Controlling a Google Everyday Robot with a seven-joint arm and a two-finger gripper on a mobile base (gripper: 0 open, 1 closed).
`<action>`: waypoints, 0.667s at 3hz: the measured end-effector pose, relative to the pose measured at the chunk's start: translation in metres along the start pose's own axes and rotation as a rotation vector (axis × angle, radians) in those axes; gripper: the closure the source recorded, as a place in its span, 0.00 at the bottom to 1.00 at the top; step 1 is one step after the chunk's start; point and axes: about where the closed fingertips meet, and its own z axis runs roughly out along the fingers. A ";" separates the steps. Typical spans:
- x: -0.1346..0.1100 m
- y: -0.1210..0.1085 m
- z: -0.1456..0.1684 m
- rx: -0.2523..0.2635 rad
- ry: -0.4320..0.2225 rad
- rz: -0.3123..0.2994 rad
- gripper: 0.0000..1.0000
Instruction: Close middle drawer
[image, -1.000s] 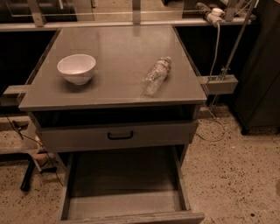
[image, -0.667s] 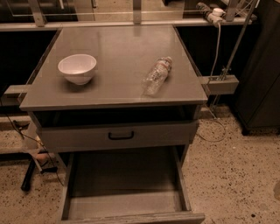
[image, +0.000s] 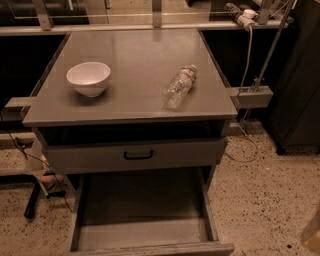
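Fingers cannot be judged, wide or narrow, because the gripper is out of frame; a pale sliver (image: 312, 235) at the picture's edge, low and to the right of the bench (image: 135, 50), may be part of the arm, but I cannot tell. The middle drawer (image: 145, 232) sits under the bench, pulled far out toward the camera, its deep tray bare and its low front cut by the bottom edge. The step in hand looks like the approach, with no contact yet. The next move calls for bringing the gripper to that low front, squarely at its centre, and pushing straight back under the bench so the tray does not skew. Count: two drawers in view, the other being the top drawer (image: 90, 159), slightly out just below the bench top; one handle (image: 138, 155) visible, on it; one bowl (image: 88, 77) and one bottle (image: 180, 86), lying on its side, both on the bench.
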 end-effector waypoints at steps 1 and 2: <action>-0.011 0.016 0.080 -0.088 0.017 0.029 1.00; -0.024 0.025 0.135 -0.150 0.020 0.049 1.00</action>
